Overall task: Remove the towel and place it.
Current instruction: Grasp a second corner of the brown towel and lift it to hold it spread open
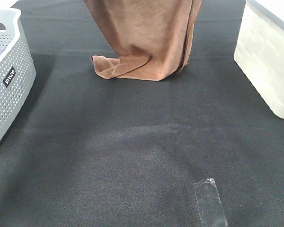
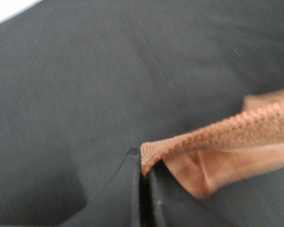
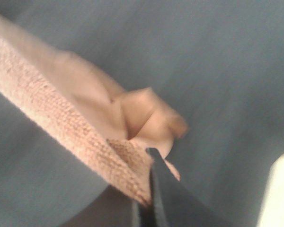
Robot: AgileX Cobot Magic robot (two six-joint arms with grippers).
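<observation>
Hanging towel point(image 1: 146, 38), corners in left fingers point(image 2: 125, 194) and right fingers point(image 3: 173, 201) (hem on table point(image 1: 132, 146))

Black, tapered left end effector point(image 2: 142, 163)

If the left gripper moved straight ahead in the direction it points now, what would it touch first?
Probably the black table cloth: the left gripper, shut on the towel, points at bare cloth with nothing between. How far away it is, I cannot tell.

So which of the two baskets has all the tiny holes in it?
The grey basket on the left, the one with a black label. Its wall is dotted with holes; the white basket on the right shows a blocky pattern instead.
</observation>
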